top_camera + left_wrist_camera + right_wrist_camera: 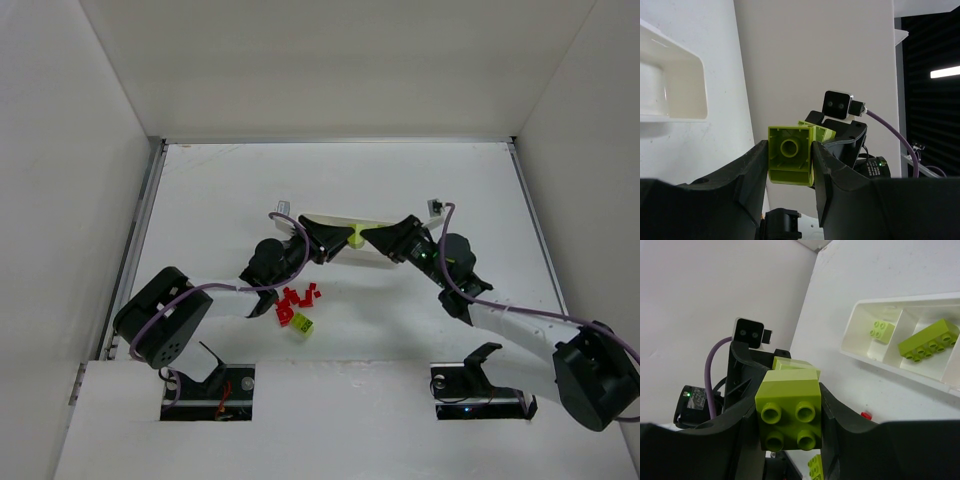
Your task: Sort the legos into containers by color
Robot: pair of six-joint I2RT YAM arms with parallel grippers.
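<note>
Claws meet nose to nose at mid-table. The left claw [789, 150] is clamped on a lime-green brick [790, 155], and the right claw [789, 412] is clamped on a second green brick [790, 410]. Both bricks appear pressed together, seemingly above the white tray [852, 335]. A small green brick [881, 330] and a long green brick [929, 340] are seen in neighbouring compartments. If separation is the step, both grips are best held firm and the pull made straight, without twisting. Open table [330, 180] lies at 12 o'clock. At 7 o'clock, red bricks [298, 298] and a loose green brick [303, 324] are found; the tray rim should be cleared.
</note>
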